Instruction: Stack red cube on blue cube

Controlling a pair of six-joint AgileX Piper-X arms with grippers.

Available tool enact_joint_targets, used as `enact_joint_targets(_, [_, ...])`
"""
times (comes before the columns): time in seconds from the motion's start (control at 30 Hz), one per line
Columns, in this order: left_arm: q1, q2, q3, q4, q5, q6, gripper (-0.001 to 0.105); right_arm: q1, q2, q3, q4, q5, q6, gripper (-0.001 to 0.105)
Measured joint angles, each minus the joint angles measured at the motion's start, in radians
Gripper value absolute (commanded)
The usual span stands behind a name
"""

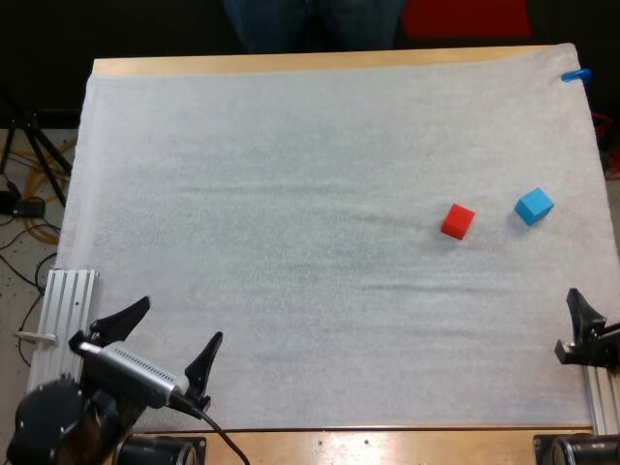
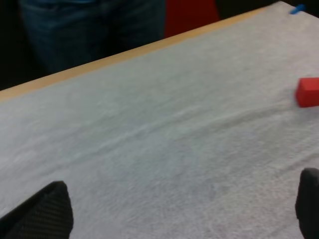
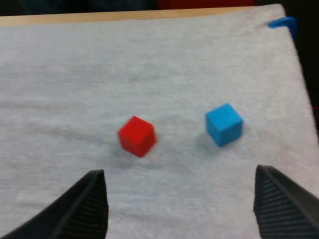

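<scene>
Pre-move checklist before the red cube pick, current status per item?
1. The red cube lies free on the mat, nothing on it: ok.
2. The blue cube has a bare top and sits apart from the red cube: ok.
3. The right gripper is open, clear of both cubes: ok.
4. Red cube squared to the right fingers: not ok, it sits turned, an edge toward the gripper.
5. The left gripper is open at the mat's near left, far from the cubes: ok.
6. A person's legs stand beyond the mat's far edge, nothing reaching over it: ok.
</scene>
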Motion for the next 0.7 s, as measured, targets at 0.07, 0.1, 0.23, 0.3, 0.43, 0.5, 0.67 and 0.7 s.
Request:
enact_joint_targets(0.07, [-0.059,0.064,-0.045,0.000,0.018,0.014,0.087,0.000,0.056,-0.049,0.000,-0.036,0.001,0.061])
enact_joint_targets(0.1, [-0.068,0.080,-0.057,0.003,0.021,0.018,0.087,0.000,0.065,-0.061,0.000,-0.047,0.001,0.061])
enact_joint_targets(0.23, [-0.166,0.185,-0.131,0.013,0.057,0.021,0.087,0.000,0.138,-0.141,0.007,-0.116,-0.020,0.061])
enact_joint_targets(0.3, [-0.214,0.218,-0.155,0.018,0.067,0.021,0.087,0.000,0.168,-0.174,0.026,-0.138,-0.025,0.061])
enact_joint_targets(0.43, [-0.317,0.274,-0.181,0.033,0.075,0.024,0.087,0.002,0.219,-0.236,0.102,-0.178,-0.069,0.061])
enact_joint_targets(0.5, [-0.353,0.289,-0.181,0.036,0.074,0.026,0.087,0.008,0.231,-0.244,0.113,-0.182,-0.072,0.061])
enact_joint_targets(0.67, [-0.375,0.318,-0.181,0.037,0.061,0.028,0.087,0.052,0.269,-0.244,0.122,-0.185,-0.083,0.061])
enact_joint_targets(0.7, [-0.375,0.319,-0.181,0.035,0.051,0.028,0.087,0.055,0.278,-0.244,0.122,-0.185,-0.086,0.061])
